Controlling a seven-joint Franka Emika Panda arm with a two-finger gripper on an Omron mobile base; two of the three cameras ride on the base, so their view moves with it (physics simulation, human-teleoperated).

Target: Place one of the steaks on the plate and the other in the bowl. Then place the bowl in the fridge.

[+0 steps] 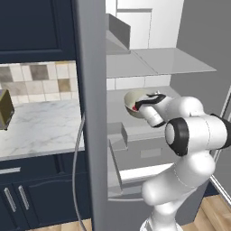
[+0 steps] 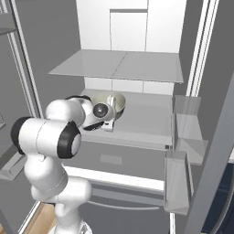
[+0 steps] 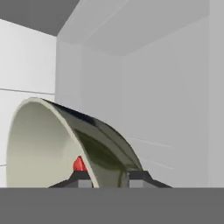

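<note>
1. Bowl [image 3: 65, 144] rim runs straight between your jaws [image 3: 109, 177]: one tip sits inside the cream hollow, the other against the olive outside wall.
2. You can see the jaws narrowly parted around that rim; whether they press on it or stand just clear, you cannot tell.
3. Steak [image 3: 79, 164] shows red inside the bowl, just beyond the inner tip.
4. From the base views, the bowl [image 1: 135, 103] is on the middle fridge shelf [image 2: 146, 121], directly ahead of your jaws.
5. Fridge [image 2: 132, 27] stands open around the arm, another shelf above.
6. To the left lies the marble surface [image 1: 40, 126].
</note>
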